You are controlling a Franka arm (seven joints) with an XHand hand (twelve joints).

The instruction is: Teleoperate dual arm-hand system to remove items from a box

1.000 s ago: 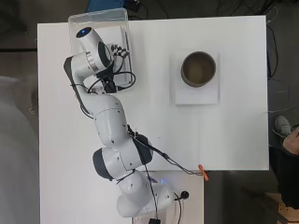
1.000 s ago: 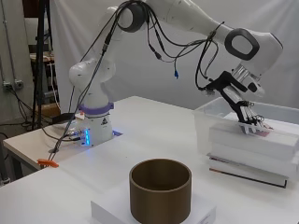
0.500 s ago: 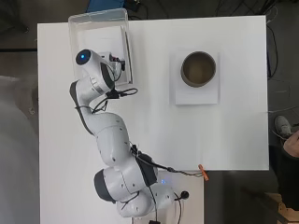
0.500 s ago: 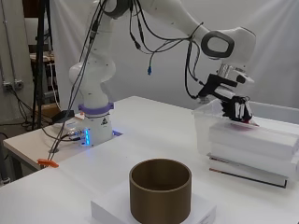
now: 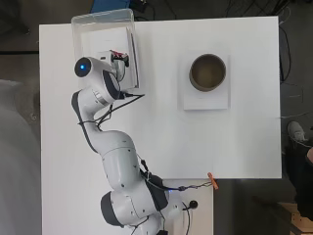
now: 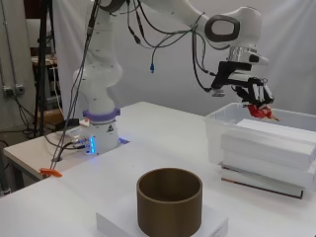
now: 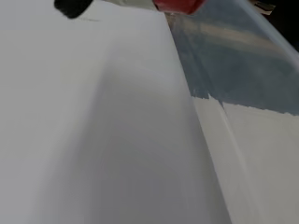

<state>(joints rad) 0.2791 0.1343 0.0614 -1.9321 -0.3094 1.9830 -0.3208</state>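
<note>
Nearest in the side view stands a brown round pot (image 6: 169,201) on a flat white block (image 6: 212,224), with nothing visible in it from above. Its part in the task cannot be told for sure, but it looks the likely place to set things down. Farther off and to the right is the clear plastic box (image 6: 219,129), packed with white slabs (image 6: 269,143) that fill it nearly to the rim.

Just above the box's near half hangs the hand (image 6: 252,91), its fingers curled down and pinched on a small red item (image 6: 257,111), which is lifted clear of the slabs and touches nothing else. From above, the red item (image 5: 119,55) shows just beside the arm's head, over the box's right part. In the wrist view only a red edge shows beside the white slab and the clear wall.

The step in hand appears to be the lift-out: the item is gripped and raised, not yet carried away. The next move calls for taking it over the box's wall without catching the rim, then across the table toward the pot, well apart from here.
</note>
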